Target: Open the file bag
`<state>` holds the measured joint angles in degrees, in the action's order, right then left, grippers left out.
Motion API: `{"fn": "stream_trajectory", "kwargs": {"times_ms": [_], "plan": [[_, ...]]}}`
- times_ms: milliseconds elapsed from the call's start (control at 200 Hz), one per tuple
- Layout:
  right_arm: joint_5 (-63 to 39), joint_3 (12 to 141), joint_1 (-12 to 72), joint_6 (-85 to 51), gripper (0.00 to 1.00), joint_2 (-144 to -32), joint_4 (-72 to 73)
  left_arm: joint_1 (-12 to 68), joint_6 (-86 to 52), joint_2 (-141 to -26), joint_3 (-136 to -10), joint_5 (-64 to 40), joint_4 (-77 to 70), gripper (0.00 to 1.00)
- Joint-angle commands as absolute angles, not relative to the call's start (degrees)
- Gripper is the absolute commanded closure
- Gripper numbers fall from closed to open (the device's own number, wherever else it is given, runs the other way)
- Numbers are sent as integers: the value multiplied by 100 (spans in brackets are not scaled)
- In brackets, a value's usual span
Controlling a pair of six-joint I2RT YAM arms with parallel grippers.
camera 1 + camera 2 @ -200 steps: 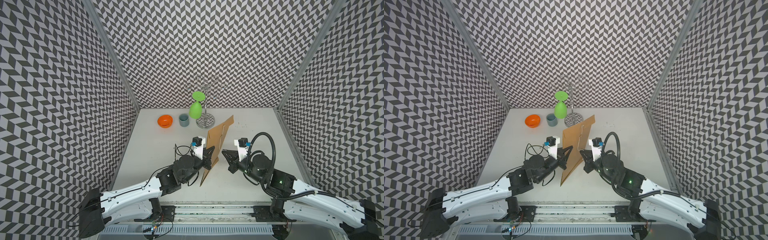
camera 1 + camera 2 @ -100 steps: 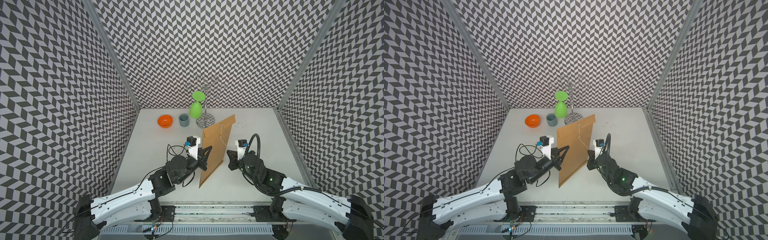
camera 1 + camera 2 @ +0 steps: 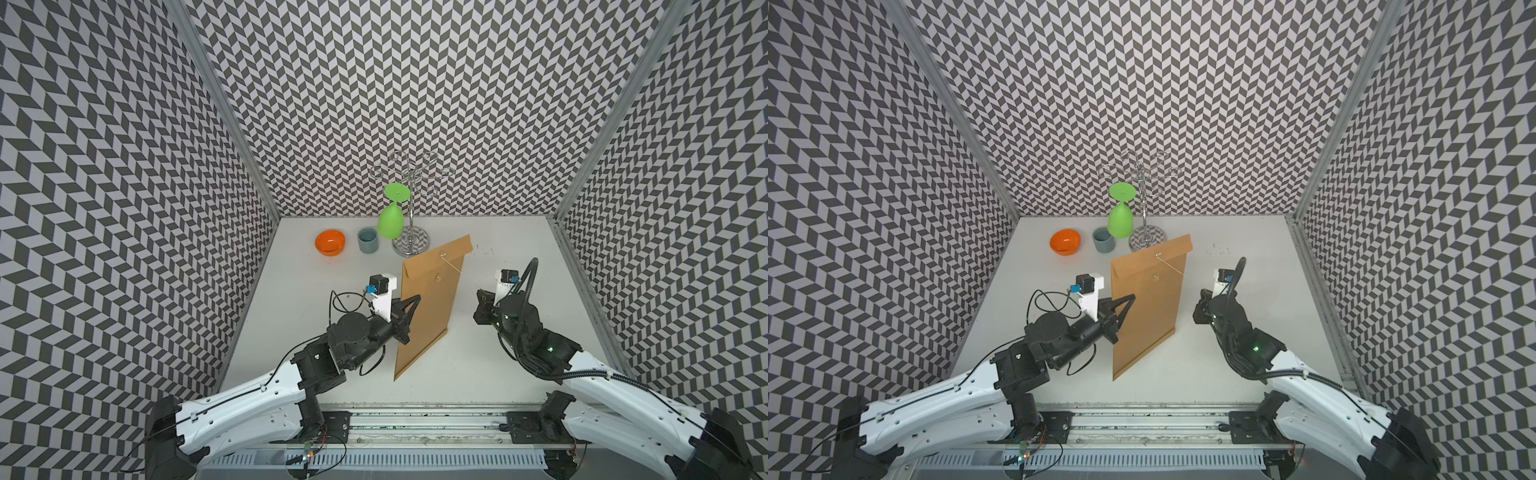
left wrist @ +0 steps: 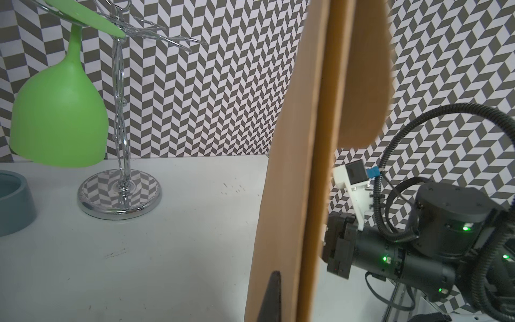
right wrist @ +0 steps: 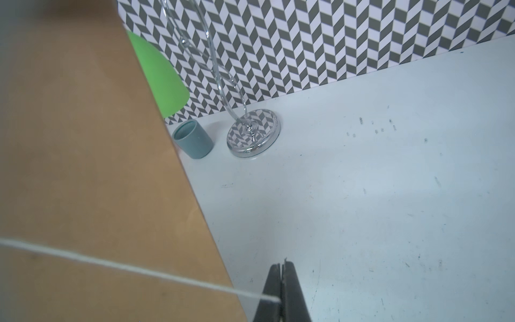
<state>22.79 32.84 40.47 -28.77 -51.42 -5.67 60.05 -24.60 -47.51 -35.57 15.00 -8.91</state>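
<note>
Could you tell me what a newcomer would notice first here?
The brown file bag stands upright mid-table, pinched at its side by the left gripper. The right gripper is shut on its pale string, drawn straight from the flap. Behind, a green glass hangs upside down from a chrome rack.

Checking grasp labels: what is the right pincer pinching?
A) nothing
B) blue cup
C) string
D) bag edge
C: in the right wrist view the string runs straight from the bag into the shut right pincer.
</note>
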Motion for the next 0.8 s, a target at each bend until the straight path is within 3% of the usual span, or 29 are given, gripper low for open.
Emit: {"fn": "stream_trajectory", "kwargs": {"times_ms": [0,796], "plan": [[2372,3755,4003,-2767,100,-4927,-714,5808,-2759,-4571,-3382,1206,-1159,100],[1200,4319,4069,-2374,100,-4639,-749,4661,-3722,-4353,-2794,-770,-1977,100]]}}
